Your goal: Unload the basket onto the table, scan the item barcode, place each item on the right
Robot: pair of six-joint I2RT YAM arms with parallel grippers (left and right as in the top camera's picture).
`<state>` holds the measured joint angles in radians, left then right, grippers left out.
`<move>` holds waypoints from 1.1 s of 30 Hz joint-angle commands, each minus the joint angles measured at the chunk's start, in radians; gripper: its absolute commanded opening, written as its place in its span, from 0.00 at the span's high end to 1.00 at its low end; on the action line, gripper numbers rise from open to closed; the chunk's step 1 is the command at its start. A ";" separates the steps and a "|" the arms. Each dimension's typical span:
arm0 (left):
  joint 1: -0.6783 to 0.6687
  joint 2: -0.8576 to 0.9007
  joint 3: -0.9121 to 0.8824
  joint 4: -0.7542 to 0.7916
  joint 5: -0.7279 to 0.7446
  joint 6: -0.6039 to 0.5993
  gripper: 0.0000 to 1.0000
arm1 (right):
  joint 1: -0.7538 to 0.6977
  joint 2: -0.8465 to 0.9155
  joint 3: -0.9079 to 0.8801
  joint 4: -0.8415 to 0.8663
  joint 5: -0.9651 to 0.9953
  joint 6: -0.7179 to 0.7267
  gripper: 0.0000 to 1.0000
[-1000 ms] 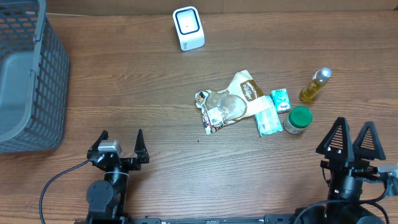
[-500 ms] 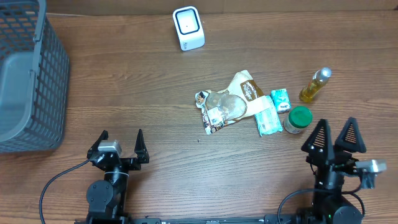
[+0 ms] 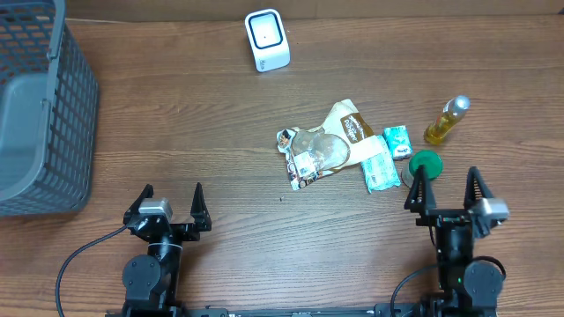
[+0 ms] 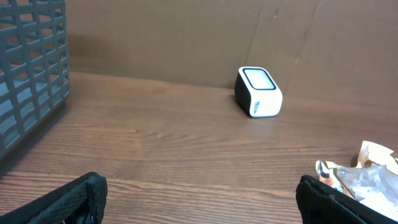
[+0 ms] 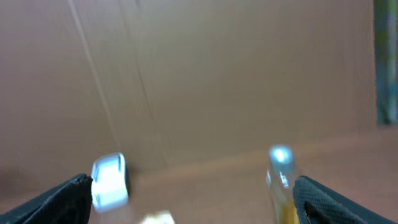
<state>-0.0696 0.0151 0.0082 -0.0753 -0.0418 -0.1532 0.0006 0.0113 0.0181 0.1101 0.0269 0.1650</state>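
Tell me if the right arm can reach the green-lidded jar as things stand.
Probably yes: its open fingers sit close to the green-lidded jar, with nothing between them, though the neighbouring light-blue packet may crowd the grasp.

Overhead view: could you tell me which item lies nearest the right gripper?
The green-lidded jar, partly hidden by the right gripper's finger; the yellow bottle stands farther off.
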 commanded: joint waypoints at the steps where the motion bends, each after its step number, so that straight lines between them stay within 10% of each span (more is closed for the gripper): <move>1: 0.004 -0.011 -0.003 0.002 -0.010 0.019 0.01 | -0.002 -0.008 -0.010 -0.066 -0.015 -0.033 0.00; 33: 0.004 -0.011 -0.003 0.002 -0.010 0.019 0.00 | -0.002 -0.008 -0.010 -0.187 -0.124 -0.270 0.00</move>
<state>-0.0696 0.0151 0.0082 -0.0753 -0.0414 -0.1532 0.0006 0.0109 0.0181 -0.0792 -0.1001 -0.0929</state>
